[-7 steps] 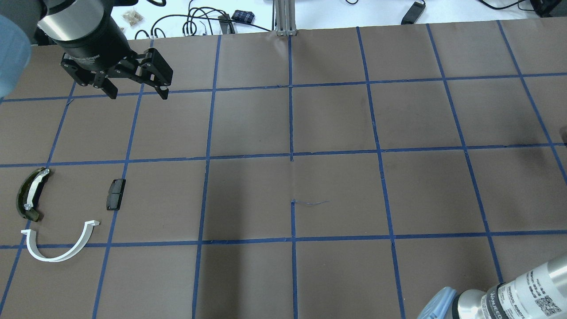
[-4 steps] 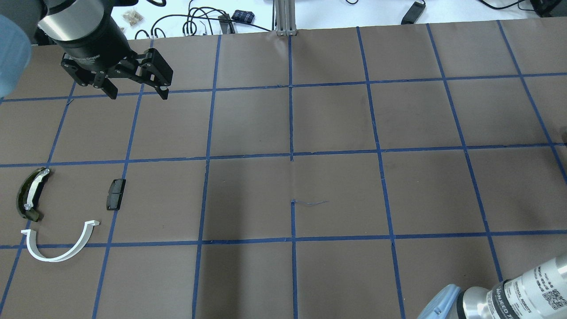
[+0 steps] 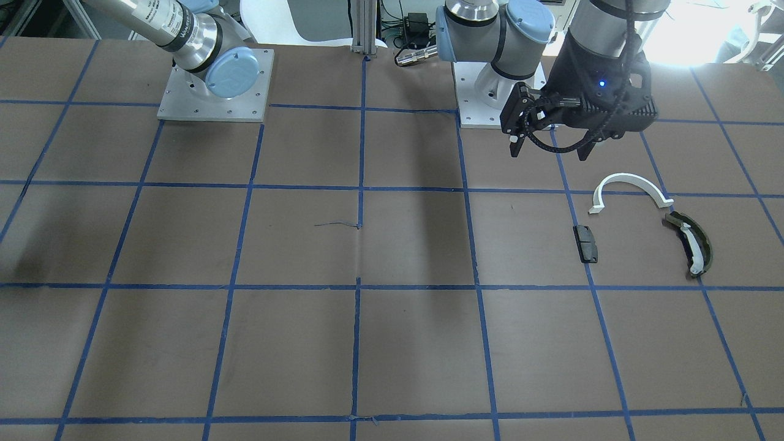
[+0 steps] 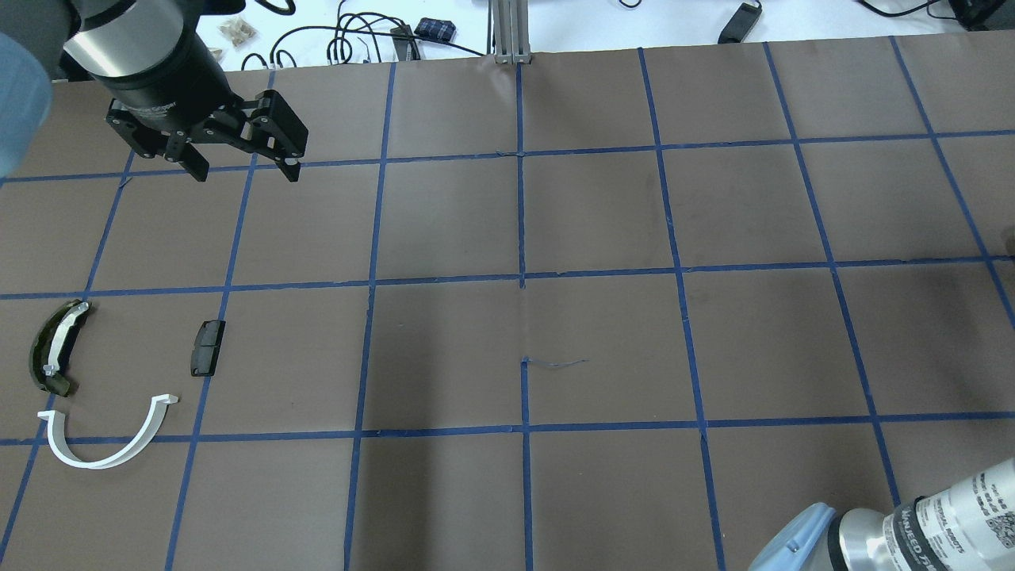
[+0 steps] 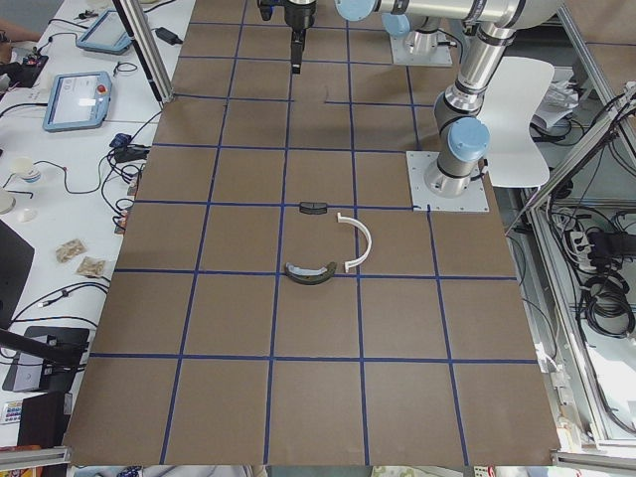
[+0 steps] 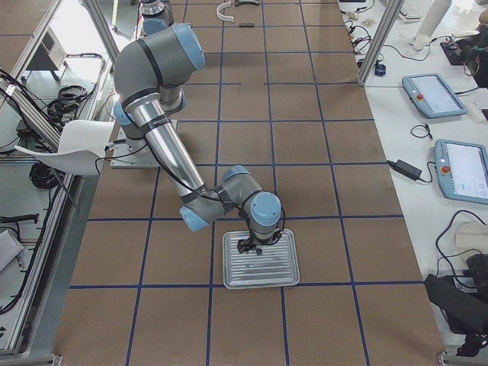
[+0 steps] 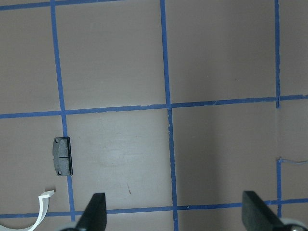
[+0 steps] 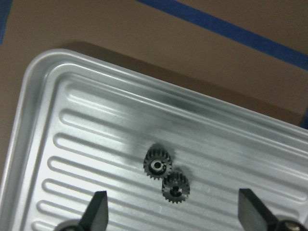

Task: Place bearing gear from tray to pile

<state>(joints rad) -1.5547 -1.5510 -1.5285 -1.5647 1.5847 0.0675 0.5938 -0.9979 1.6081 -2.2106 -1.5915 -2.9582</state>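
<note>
Pick not yet made, we reckon. R gripper [image 8: 170,195] hangs over the tray [image 8: 72,96], fingers apart, empty. Bearing gear [image 8: 157,166] lies mid-tray, touching a 2nd gear [image 8: 175,187]. Next we'd descend and close on it alone. L gripper [image 4: 245,170], also apart, is far from tray, nr pile [image 4: 55,349].

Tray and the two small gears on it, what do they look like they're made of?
The tray looks like bare sheet metal, probably aluminium: silvery, soft sheen, pressed ridges. The two gears are matte black, maybe blackened steel or plastic; the look leaves that open. One shows a bright ring at its bore, hinting at a metal insert.
</note>
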